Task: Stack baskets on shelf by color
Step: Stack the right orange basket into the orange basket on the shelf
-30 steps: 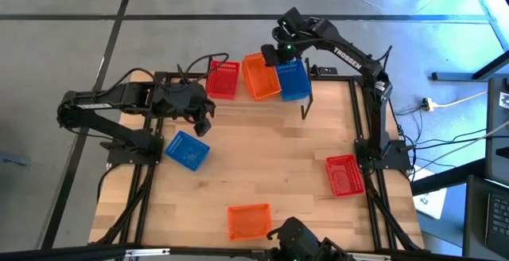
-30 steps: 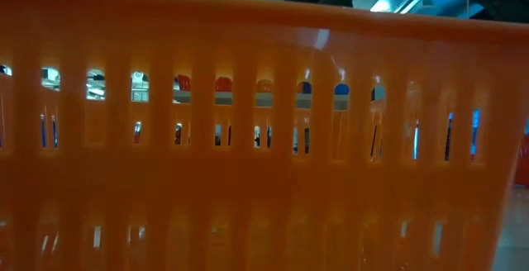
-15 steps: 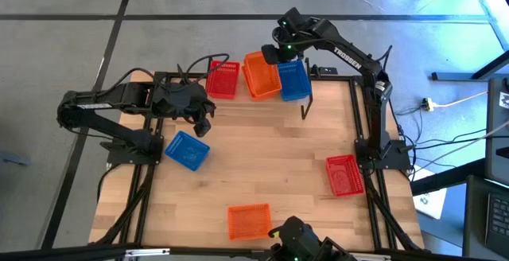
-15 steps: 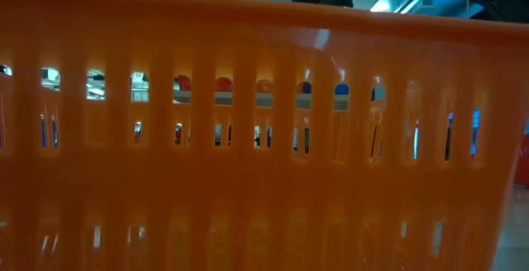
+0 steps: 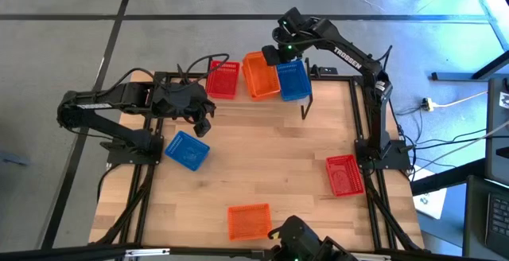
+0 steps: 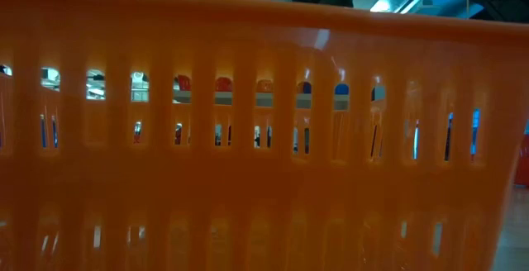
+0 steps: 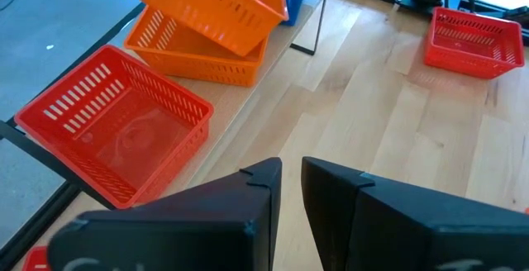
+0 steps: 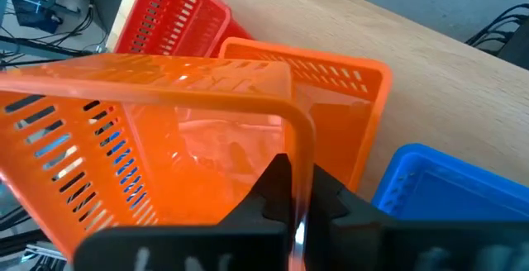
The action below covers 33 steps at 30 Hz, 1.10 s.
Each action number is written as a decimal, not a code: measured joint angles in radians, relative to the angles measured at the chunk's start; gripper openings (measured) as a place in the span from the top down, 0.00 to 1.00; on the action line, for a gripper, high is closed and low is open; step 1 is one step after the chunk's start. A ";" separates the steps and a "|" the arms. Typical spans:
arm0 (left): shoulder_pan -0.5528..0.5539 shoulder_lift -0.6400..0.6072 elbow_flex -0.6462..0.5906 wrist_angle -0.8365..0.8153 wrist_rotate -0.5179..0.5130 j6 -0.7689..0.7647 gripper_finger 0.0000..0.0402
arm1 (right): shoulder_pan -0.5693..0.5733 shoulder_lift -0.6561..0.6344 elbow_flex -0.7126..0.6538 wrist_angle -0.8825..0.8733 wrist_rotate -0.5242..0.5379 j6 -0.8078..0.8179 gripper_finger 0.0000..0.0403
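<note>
On the shelf at the table's far edge stand a red basket, an orange basket and a blue basket. My right gripper is shut on a second orange basket. It holds that basket tilted over the first orange one. My left gripper is slightly open and empty above the table's left part, near a blue basket on the tabletop. A red basket and an orange basket also rest on the table. My right gripper pinches the tilted orange basket's wall just below its rim, near a corner. One finger is inside the basket and one outside. The fingers come from the far side, slanting down. The basket hangs tilted over the orange basket below; whether they touch, I cannot tell.
The low view is filled by the wall of the near orange basket, right in front of that camera. The shelf's thin black leg stands below the blue basket. Bare tabletop lies between the loose baskets.
</note>
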 joint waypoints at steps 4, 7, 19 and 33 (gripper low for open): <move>0.000 0.000 0.000 0.000 0.000 0.000 0.90 | -0.003 0.000 0.000 -0.001 0.000 0.001 1.00; 0.000 0.000 0.000 0.000 0.000 0.000 0.90 | -0.007 0.000 0.000 -0.023 0.000 -0.003 1.00; 0.000 0.000 0.000 0.000 0.000 0.001 0.90 | -0.012 0.000 0.000 -0.052 0.032 -0.083 0.93; 0.000 0.000 0.000 0.000 0.014 0.000 0.90 | -0.013 -0.001 0.000 -0.031 -0.029 -0.077 0.88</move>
